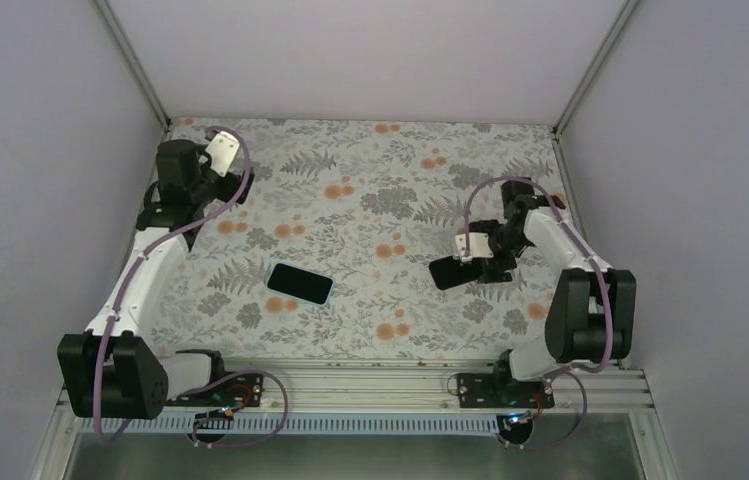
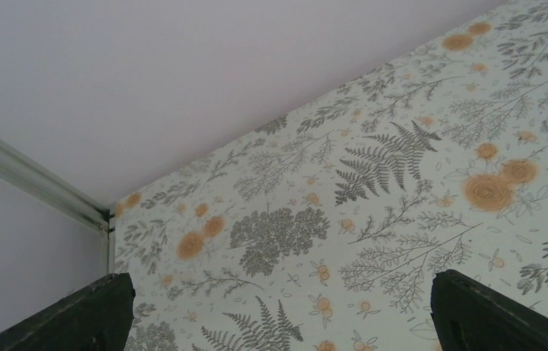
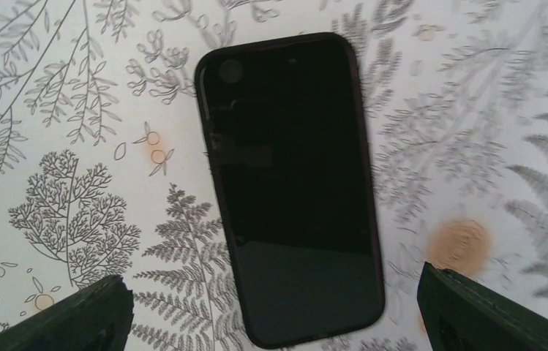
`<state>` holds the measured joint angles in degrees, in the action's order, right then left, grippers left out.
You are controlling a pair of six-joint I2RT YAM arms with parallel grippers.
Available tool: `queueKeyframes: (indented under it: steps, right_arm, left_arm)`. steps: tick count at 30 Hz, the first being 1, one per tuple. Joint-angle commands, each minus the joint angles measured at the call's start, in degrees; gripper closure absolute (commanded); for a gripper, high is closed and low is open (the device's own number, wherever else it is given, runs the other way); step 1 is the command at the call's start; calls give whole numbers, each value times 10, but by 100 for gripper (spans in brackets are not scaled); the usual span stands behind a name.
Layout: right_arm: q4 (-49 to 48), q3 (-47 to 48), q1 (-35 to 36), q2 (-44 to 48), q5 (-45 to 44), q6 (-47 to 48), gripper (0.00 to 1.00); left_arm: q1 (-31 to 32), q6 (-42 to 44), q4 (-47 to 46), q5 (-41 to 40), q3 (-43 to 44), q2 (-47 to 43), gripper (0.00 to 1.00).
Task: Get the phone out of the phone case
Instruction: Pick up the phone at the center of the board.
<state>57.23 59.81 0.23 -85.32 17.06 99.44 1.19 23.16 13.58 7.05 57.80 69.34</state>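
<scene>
Now the right claw (image 3: 278, 313) hangs wide open over the black phone case (image 3: 293, 190) right of the tabletop's (image 1: 370, 190) middle. On the tabletop's near-left part, the phone (image 1: 300, 284) lies well apart from it. Over by the far-left corner, the left claw (image 2: 278, 314) gapes open, holding nothing.

In the right wrist view we see only two dark wedge-shaped fingertips (image 3: 73, 318) of the right gripper (image 3: 274, 307), cut off by the bottom edge, and the glossy black rounded-rectangle slab (image 3: 293, 183) between them is sharp down to its near end, so we can tell that it is not an empty shell but holds a phone. From the top view that slab is partly hidden beneath the gripper and is perhaps too small there to read any detail. The left gripper (image 2: 282, 307) likewise shows just its two dark fingertips, cropped at the bottom corners of its own wrist view.
</scene>
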Motion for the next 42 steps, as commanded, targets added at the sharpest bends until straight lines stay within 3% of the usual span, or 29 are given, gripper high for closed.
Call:
queueKeyframes:
  steps: [1, 6, 14, 23, 26, 31, 34, 38, 42]
  right_arm:
    - [-24, -25, 20, -27, -35, 40, 0]
    - [-147, -85, 32, -22, -41, 58, 0]
    - [-214, -84, 43, -78, -73, 60, 0]
    - [-170, -24, 55, -161, -109, 69, 0]
    - [-116, 7, 67, -187, -123, 62, 1]
    - [-45, 48, 82, -237, -164, 24, 10]
    - [-14, 76, 84, -255, -161, -20, 24]
    - [-19, 87, 85, -244, -111, -75, 43]
    - [-62, 51, 85, -165, -5, -106, 51]
  left_arm:
    - [1, 0, -33, -27, -11, -9, 0]
    - [2, 10, -30, -37, -9, -7, 0]
    - [1, 12, -39, -53, -17, 1, 0]
    - [1, 30, -32, -27, -25, 12, 0]
    - [1, 41, -23, 2, -28, 14, 0]
    - [4, 81, 9, 49, -30, 27, 0]
    - [11, 98, 30, 54, -25, 33, 0]
    - [44, 99, 68, 66, -1, 49, 0]
    - [92, 69, 128, 136, 65, 102, 0]
